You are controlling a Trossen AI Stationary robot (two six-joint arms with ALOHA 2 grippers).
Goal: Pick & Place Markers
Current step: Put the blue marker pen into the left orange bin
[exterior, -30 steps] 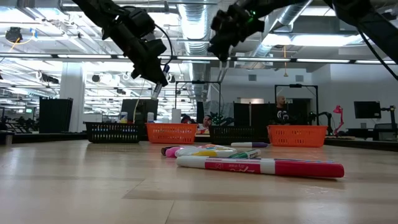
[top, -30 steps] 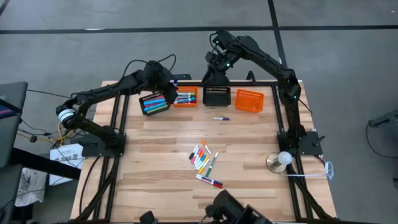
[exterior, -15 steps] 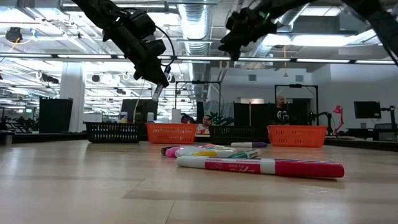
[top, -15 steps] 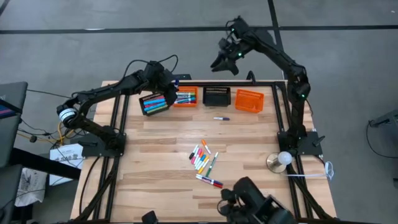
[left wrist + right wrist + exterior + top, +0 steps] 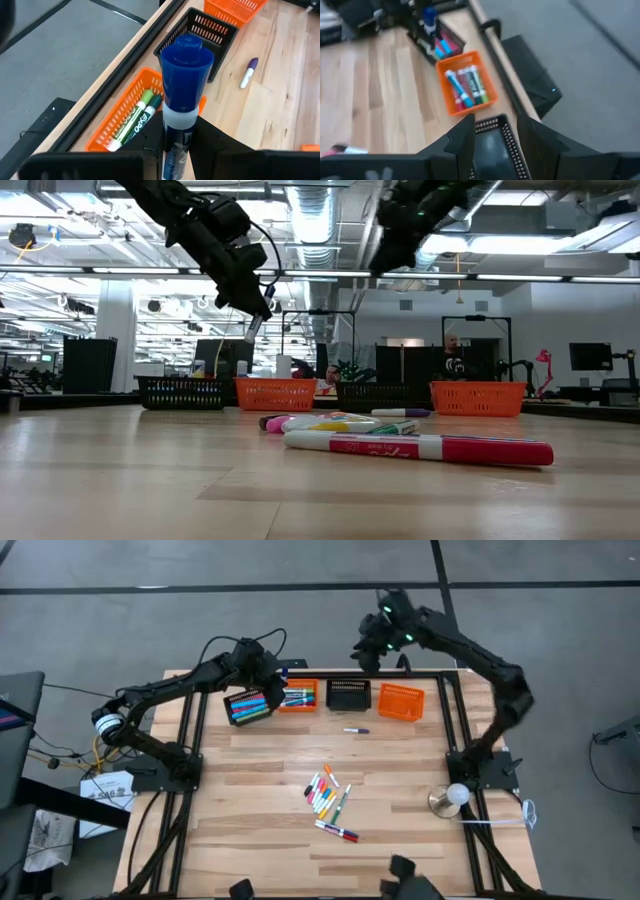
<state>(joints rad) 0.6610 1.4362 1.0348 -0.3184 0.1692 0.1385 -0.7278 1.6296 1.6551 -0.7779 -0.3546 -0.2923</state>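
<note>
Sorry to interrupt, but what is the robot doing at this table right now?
It is sorting markers into small mesh baskets. The left tool grips a blue-capped marker above the orange mesh basket that already holds a few markers. The right tool hangs empty above the black mesh basket. A cluster of coloured markers waits mid-table.

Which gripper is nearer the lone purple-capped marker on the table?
Left. The left gripper hovers by the baskets left of the purple-capped marker; the right gripper sits beyond the table's far edge.
</note>
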